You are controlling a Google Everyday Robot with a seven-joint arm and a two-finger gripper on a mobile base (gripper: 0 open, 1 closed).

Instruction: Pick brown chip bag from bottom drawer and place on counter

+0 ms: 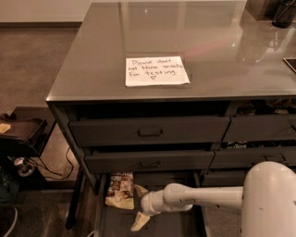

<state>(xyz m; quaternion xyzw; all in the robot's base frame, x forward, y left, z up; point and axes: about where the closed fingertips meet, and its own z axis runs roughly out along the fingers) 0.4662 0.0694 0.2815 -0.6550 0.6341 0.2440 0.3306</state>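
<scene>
The brown chip bag [119,190] lies flat at the back left of the open bottom drawer [171,226], partly under the drawer above. My gripper [138,207] is down in the drawer just right of the bag. It is open, with one cream finger [140,190] at the bag's right edge and the other pointing toward the drawer front. The white arm reaches in from the right. The glossy dark grey counter [217,51] is above and holds a white handwritten note [156,71].
Two handled drawers [149,133] sit slightly open above the bottom one, overhanging it. Narrower drawers [259,127] are on the right. Dark objects [283,14] stand at the counter's far right corner. A low stand with cables [21,139] is on the floor at left.
</scene>
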